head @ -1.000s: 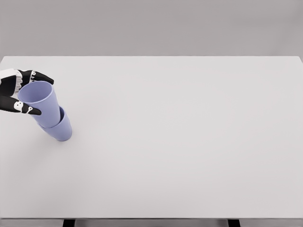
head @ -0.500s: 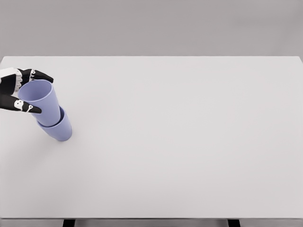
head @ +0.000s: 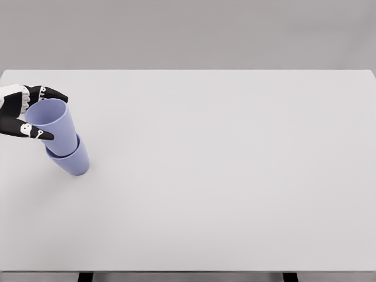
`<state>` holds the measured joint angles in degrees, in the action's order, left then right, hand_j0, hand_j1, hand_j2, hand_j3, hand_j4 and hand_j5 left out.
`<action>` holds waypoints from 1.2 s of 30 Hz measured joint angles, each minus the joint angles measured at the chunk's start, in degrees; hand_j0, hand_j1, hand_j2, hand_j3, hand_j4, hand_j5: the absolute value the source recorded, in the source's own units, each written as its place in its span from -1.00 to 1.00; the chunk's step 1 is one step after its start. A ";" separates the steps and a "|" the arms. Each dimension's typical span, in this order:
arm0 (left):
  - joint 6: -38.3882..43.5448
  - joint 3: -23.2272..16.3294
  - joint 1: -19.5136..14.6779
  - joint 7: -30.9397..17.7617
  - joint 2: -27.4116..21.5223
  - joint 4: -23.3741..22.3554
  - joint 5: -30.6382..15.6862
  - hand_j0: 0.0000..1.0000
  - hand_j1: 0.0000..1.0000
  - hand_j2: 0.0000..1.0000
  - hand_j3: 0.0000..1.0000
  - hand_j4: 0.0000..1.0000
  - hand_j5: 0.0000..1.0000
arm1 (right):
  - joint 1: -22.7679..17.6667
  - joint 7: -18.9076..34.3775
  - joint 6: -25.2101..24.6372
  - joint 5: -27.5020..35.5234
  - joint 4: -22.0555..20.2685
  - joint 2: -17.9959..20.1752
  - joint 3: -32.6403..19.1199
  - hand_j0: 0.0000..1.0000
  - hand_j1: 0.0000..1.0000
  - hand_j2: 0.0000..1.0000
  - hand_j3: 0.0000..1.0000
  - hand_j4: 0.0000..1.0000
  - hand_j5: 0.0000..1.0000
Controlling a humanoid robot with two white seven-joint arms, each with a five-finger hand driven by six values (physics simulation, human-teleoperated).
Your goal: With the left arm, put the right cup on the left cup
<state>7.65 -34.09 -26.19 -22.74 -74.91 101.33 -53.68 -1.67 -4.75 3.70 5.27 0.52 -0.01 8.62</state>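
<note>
1. Left hand [head: 23, 111] entering at the far left edge, well above the table's near side; only the white wrist and black fingers visible, the rest of the arm cut off by the frame.
2. Fingers [head: 51, 93] curved round the far side of the upper cup's rim; thumb [head: 34, 133] pressed along the near side of the same rim. Grasping the upper cup [head: 54, 127] between them.
3. Upper cup lavender-blue, open mouth facing up, leaning a little to the left, its lower part seated inside the lower cup [head: 73, 160].
4. Lower cup the same colour, standing on the table, showing only as a short band and base below and to the right of the upper one. Together a two-cup stack at the left side of the table, about midway between far and near edges.
5. Table [head: 223, 176] white and plain, spreading across nearly the whole view, with a grey wall beyond the far edge.
6. Dark table legs [head: 86, 277] just peeking out under the near edge, one at left and one at right.
7. Stack touched by the hand alone, open surface on its right and near sides.
</note>
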 measured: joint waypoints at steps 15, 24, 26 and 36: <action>0.03 -0.09 0.17 0.03 0.90 -0.96 0.27 0.58 0.58 0.58 0.58 0.58 0.58 | 0.00 0.00 -0.01 0.00 0.00 0.00 0.00 1.00 1.00 1.00 1.00 1.00 1.00; 0.00 -0.01 0.44 0.06 0.92 -1.06 0.64 0.69 0.69 0.69 0.69 0.69 0.69 | 0.00 0.00 -0.01 0.00 0.00 0.00 0.00 1.00 1.00 1.00 1.00 1.00 1.00; -0.02 -0.01 0.44 0.06 0.92 -1.06 0.64 0.69 0.69 0.69 0.69 0.69 0.69 | 0.00 0.00 0.00 0.00 0.00 0.00 0.00 1.00 1.00 1.00 1.00 1.00 1.00; -0.09 0.05 0.44 0.04 0.84 -0.98 0.64 0.80 0.80 0.80 0.80 0.80 0.80 | 0.00 0.00 -0.01 0.00 0.00 0.00 0.00 1.00 1.00 1.00 1.00 1.00 1.00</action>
<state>7.57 -34.04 -25.75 -22.70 -74.07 100.35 -53.04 -1.67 -4.75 3.69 5.27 0.52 -0.01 8.61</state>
